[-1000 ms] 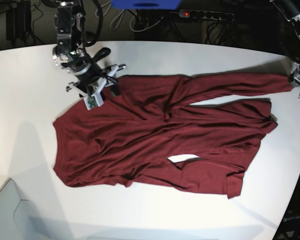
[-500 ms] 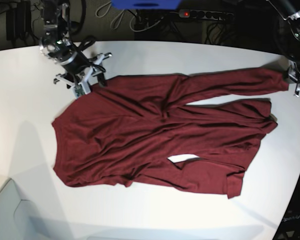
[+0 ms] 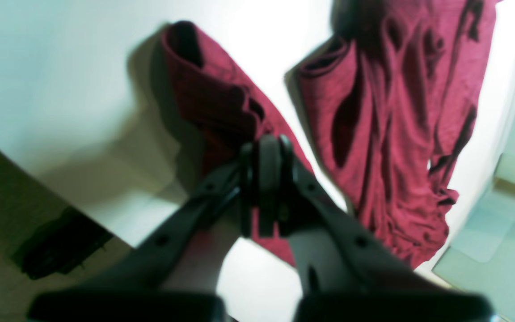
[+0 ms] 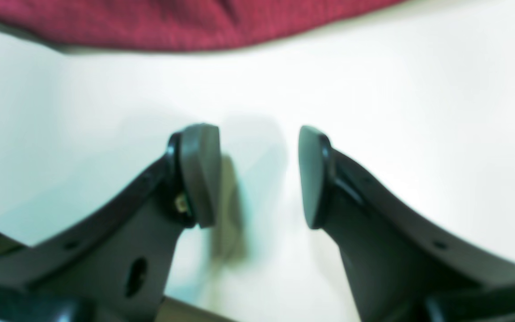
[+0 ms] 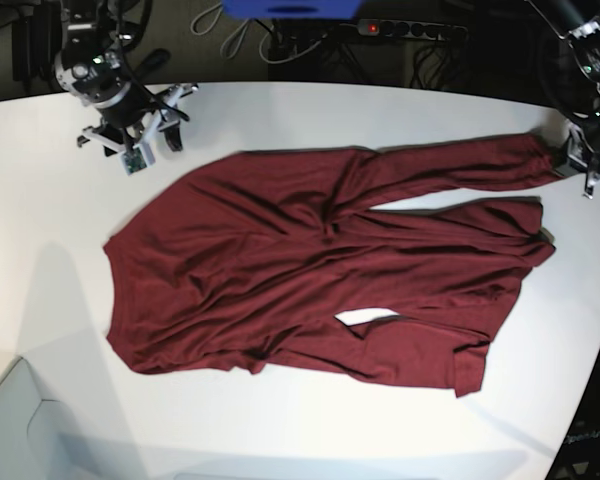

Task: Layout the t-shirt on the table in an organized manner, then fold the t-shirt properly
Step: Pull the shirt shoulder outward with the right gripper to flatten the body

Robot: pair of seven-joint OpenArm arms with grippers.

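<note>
The dark maroon t-shirt (image 5: 310,270) lies spread on the white table (image 5: 280,430), hem to the left and both long sleeves reaching right. At the far right, my left gripper (image 5: 577,163) is shut on the upper sleeve near its cuff. In the left wrist view the closed fingertips (image 3: 264,152) sit on that sleeve (image 3: 213,98), with the shirt body (image 3: 387,134) beside it. My right gripper (image 5: 152,148) hovers open at the back left, off the cloth. The right wrist view shows its jaws (image 4: 257,174) apart over bare table, the shirt's edge (image 4: 195,22) just beyond them.
Behind the table run cables, a power strip with a red light (image 5: 410,30) and a blue object (image 5: 290,8). The table's curved edge falls away at the right (image 5: 590,330). A pale grey surface (image 5: 20,430) lies past the lower left corner.
My right gripper has drawn back up and left, off the shirt's back-left corner. The left gripper has shifted slightly left, and the upper sleeve's end has come with it.
</note>
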